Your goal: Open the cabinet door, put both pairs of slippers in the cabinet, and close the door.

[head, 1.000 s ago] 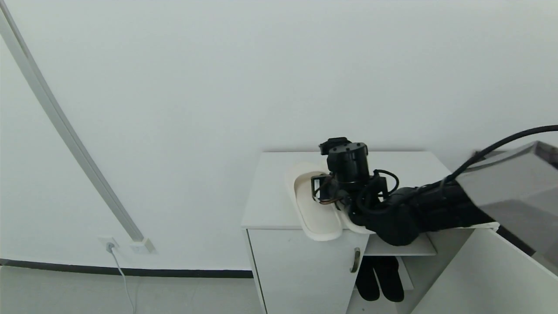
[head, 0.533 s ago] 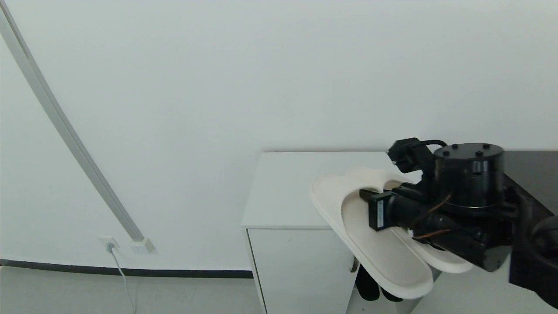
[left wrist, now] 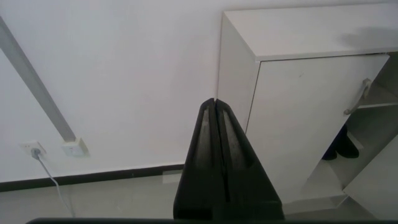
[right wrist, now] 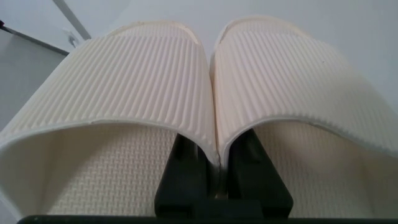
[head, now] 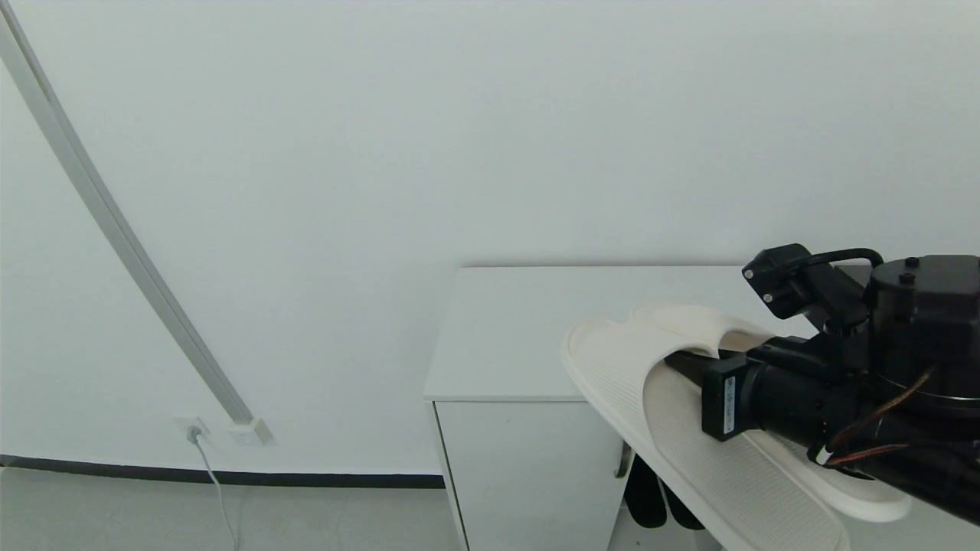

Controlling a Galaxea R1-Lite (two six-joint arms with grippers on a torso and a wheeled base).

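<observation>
The ribbed cream slippers (head: 612, 367) contrast with the plain white cabinet (head: 513, 329) and black slippers (head: 643, 497).

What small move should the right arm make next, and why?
Probably lower the right gripper toward the open side of the cabinet. It is shut on the white slippers, held in the air in front of the cabinet top, while the black slippers already lie inside, low down.

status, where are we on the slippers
Right claw shut on white slippers, held up before cabinet. Left claw shut, holding nothing. Black slippers inside, low shelf. Right side open, nothing seen blocking.
</observation>
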